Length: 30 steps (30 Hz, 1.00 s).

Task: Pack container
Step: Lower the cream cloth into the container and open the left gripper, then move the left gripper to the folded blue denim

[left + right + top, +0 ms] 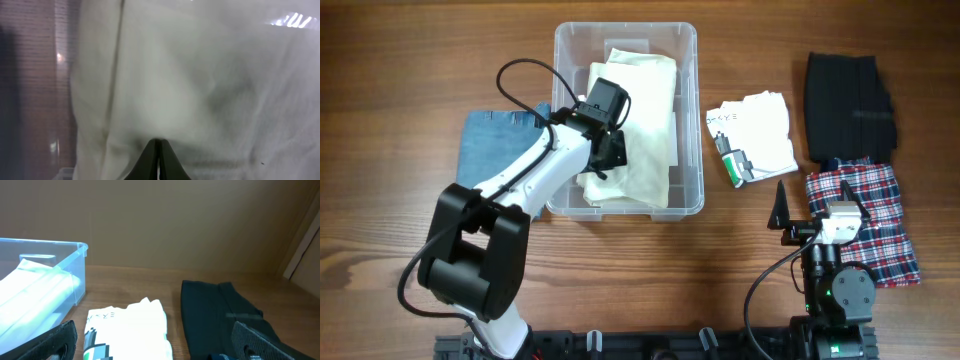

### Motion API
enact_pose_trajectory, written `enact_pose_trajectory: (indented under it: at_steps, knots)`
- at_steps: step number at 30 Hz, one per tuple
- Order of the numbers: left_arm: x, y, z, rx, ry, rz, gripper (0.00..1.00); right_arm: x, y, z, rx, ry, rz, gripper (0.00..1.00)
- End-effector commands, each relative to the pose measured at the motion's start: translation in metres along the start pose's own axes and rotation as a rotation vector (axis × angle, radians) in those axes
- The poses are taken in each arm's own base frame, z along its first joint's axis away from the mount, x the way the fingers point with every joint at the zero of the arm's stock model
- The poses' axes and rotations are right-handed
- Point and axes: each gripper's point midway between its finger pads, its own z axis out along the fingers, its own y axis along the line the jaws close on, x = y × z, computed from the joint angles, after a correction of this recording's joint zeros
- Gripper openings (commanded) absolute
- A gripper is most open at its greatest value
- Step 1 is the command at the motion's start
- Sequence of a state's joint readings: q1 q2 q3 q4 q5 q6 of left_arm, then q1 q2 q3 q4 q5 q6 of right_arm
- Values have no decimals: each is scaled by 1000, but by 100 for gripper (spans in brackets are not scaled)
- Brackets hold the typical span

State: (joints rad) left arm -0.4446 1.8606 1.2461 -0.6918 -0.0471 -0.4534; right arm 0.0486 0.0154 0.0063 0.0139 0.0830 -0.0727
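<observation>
The clear plastic container (626, 30) stands at the table's centre back with a folded cream cloth (645, 100) filling it. My left gripper (610, 152) reaches down into it from the left. Its black fingers are shut together, and their tips (158, 142) rest against the cream cloth (200, 75) with no fold seen between them. My right gripper (815, 208) hovers at the front right above a red plaid cloth (875, 215). In the right wrist view, the right gripper (160, 347) stands open and empty, and the container's corner (80, 250) shows at the left.
Folded blue denim (495, 145) lies against the container's left side, under my left arm. Right of the container lie a white printed shirt (755, 135) and a folded black garment (850, 105). From the right wrist, the white shirt (130, 327) and the black garment (215, 315) lie just ahead.
</observation>
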Motion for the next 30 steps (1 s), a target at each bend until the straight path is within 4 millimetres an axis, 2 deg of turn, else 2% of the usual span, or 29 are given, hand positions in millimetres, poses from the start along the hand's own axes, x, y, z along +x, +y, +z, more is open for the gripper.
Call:
enact_pose_trajectory:
  at_steps: [1,6,9,10,14,16,17,18,19,20,21,22,27,30]
  knots:
    - [-7,-9,-10,31,-25,15,4,-1,-2,0,9,-5,9,100]
    - [-35,-22,-54,94,-138,6,9,-1,-2,0,9,-5,9,100]
    - [-52,-24,-88,138,-222,-6,20,-1,-2,0,9,-5,9,100]
    - [-56,-23,-101,153,-253,-14,22,-1,-2,0,9,-5,9,100]
    - [-63,-9,-134,171,-317,-47,29,-1,-2,0,9,-5,9,100]
    - [-65,10,-151,156,-341,-62,34,-1,-2,0,9,-5,9,100]
    - [-66,21,-157,145,-347,-79,40,-1,-2,0,9,-5,9,100]
    - [-66,34,-162,133,-351,-106,41,-1,-2,0,9,-5,9,100]
    - [-67,55,-169,111,-356,-152,42,-1,-2,0,9,-5,9,100]
    - [-67,70,-173,95,-358,-186,47,-1,-2,0,9,-5,9,100]
    - [-67,86,-177,75,-360,-223,58,-1,-2,0,9,-5,9,100]
    - [-67,103,-179,54,-360,-255,61,-1,-2,0,9,-5,9,100]
    - [-52,180,-185,10,-308,-461,66,-1,-2,0,9,-5,9,100]
    - [-39,209,-184,19,-263,-567,68,-1,-2,0,9,-5,9,100]
